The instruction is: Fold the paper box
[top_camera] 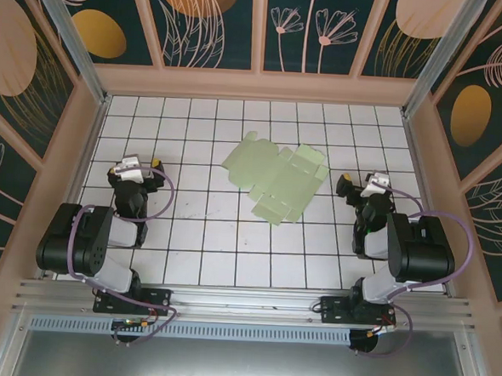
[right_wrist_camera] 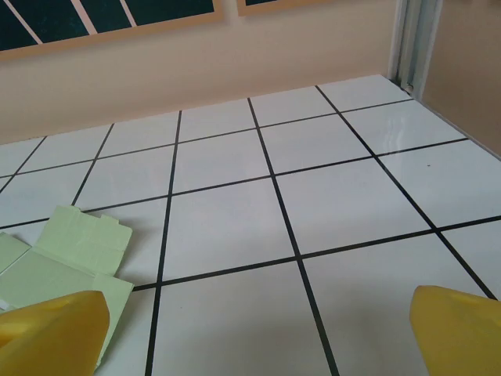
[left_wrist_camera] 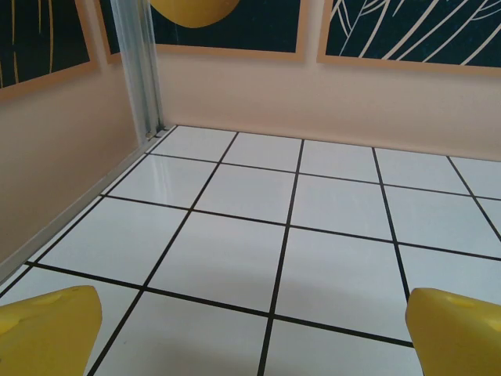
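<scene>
While unfolded, the paper box [top_camera: 275,179] lies flat.

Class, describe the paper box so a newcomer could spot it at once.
Start at the white tiled table. Near its middle, toward the far side, lies the paper box: a flat, creased, pale green cut-out with flaps. Nothing else there is green or paper-thin.

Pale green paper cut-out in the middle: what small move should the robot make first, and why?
Probably slide the right arm's open yellow fingers left toward the flat, creased pale mint-green card cut-out: it lies unfolded, untouched, and its nearest flap sits just beside them.
</scene>
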Robot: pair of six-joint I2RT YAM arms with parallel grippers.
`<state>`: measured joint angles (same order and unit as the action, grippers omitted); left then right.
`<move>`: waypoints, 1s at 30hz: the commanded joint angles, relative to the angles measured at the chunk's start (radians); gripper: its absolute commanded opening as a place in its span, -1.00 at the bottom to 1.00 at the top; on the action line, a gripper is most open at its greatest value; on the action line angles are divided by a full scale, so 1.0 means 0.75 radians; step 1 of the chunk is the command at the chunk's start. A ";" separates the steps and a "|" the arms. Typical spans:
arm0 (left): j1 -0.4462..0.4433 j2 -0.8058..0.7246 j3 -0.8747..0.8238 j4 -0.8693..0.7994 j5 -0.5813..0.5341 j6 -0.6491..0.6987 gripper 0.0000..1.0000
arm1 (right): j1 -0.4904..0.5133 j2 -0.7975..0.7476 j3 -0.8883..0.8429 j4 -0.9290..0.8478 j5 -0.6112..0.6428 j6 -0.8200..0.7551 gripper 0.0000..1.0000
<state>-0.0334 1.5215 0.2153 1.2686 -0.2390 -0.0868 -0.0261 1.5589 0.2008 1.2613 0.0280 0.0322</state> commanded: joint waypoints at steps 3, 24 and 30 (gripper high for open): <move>0.006 -0.004 0.016 0.027 0.022 0.005 0.98 | 0.000 -0.004 0.025 0.063 -0.011 -0.022 0.98; 0.006 -0.005 0.014 0.034 0.019 0.006 0.98 | -0.010 -0.007 0.023 0.068 -0.109 -0.040 0.98; 0.004 -0.134 0.047 -0.135 0.025 0.015 0.98 | -0.006 -0.088 -0.055 0.142 -0.106 -0.043 0.98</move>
<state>-0.0334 1.4872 0.2165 1.2278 -0.2352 -0.0834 -0.0273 1.5463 0.1844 1.2945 -0.0463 0.0235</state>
